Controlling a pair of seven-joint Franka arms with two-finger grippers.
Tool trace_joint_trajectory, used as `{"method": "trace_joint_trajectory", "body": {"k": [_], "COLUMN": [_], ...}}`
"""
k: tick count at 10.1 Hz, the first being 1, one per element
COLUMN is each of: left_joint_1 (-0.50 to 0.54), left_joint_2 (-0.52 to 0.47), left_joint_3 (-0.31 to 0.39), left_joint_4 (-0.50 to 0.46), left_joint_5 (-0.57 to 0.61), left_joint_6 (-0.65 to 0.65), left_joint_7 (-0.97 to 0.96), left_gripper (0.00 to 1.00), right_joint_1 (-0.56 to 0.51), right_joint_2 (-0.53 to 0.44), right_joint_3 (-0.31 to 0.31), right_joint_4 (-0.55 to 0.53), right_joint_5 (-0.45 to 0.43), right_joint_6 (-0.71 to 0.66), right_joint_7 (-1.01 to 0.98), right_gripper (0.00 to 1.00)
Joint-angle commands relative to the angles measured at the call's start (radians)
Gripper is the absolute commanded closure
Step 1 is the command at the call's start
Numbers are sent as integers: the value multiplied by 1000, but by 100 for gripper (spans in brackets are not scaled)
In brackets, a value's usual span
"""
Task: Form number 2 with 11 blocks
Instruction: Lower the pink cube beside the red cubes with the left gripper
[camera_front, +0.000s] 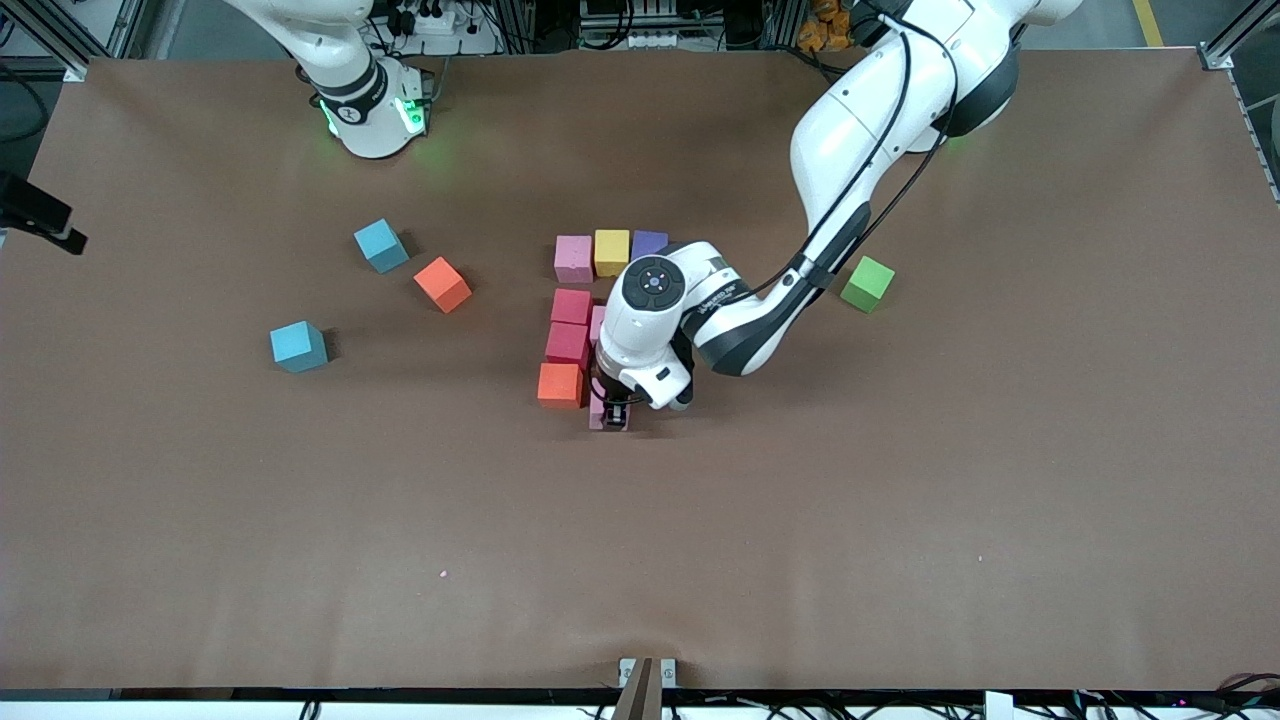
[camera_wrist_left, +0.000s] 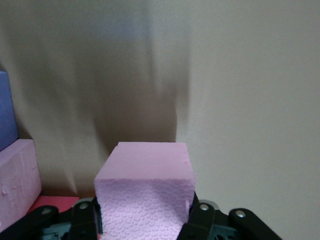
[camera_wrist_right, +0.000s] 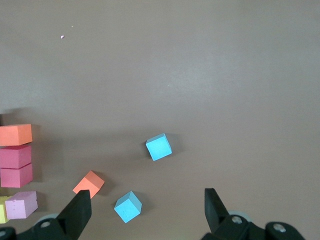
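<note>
Right gripper (camera_wrist_right: 145, 212) waits wide open up over its own end of the desk (camera_front: 900, 520), nothing between the fingers. Left gripper (camera_front: 612, 412) is clamped on a pink block (camera_wrist_left: 145, 200), low at the figure's front edge. Orange block (camera_front: 560, 385) sits at its 10 o'clock in the front view; the pink block's slot, I'd judge, adjoins it.

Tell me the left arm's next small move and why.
Probably lower the pink block into place against the orange block, then open the fingers. The left gripper is shut on a pink block that is still a little above the table near the orange block, at the figure's near end. The right gripper waits open above the table.
</note>
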Motion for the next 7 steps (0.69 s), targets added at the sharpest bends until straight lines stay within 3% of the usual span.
{"method": "trace_joint_trajectory", "body": {"k": [1, 7], "left_joint_1": [-38, -62], "left_joint_2": [17, 18], "left_joint_3": [22, 33], "left_joint_4": [31, 28], "left_joint_5": [-62, -100], "left_joint_6": [-26, -91], "left_joint_7": [-21, -23], "left_gripper": [100, 100], "right_joint_1": [-23, 8], "right_joint_2": [14, 20], "right_joint_3": [13, 21], "right_joint_4": [38, 29], "right_joint_5": [15, -66], "right_joint_6": [-17, -37], "right_joint_7": [3, -9], "right_gripper": [0, 0]}}
